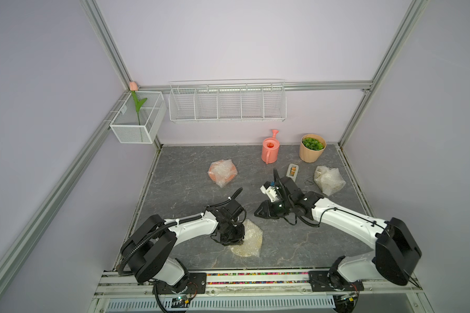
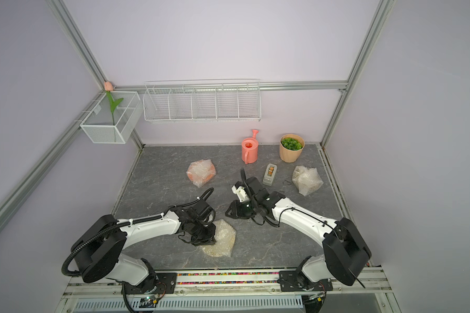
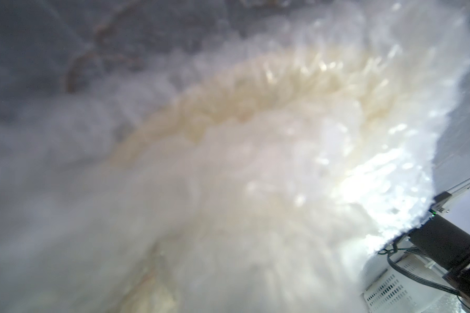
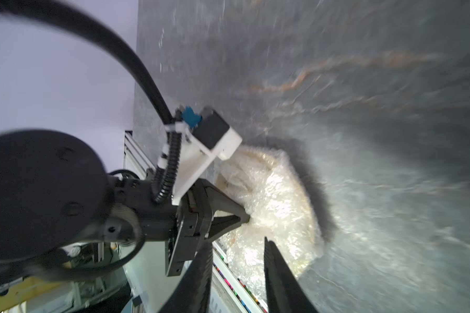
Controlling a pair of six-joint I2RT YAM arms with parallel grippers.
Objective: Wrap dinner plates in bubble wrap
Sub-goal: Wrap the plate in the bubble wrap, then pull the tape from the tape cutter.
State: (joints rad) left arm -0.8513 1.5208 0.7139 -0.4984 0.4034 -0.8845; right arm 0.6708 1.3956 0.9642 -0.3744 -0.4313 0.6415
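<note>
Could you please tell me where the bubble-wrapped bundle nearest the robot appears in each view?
In a top view: the near bundle low, just right of centre.
In a top view: the near bundle low, just left of centre.
Left wrist: it fills most of the picture, blurred.
Right wrist: just right of centre, in the lower half.
Shared landmark: the left gripper pinching its edge, absent only from the left wrist view.

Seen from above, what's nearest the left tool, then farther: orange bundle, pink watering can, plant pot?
1. orange bundle, mid-table beyond the left tool
2. pink watering can, by the back wall
3. plant pot, back right corner
</note>
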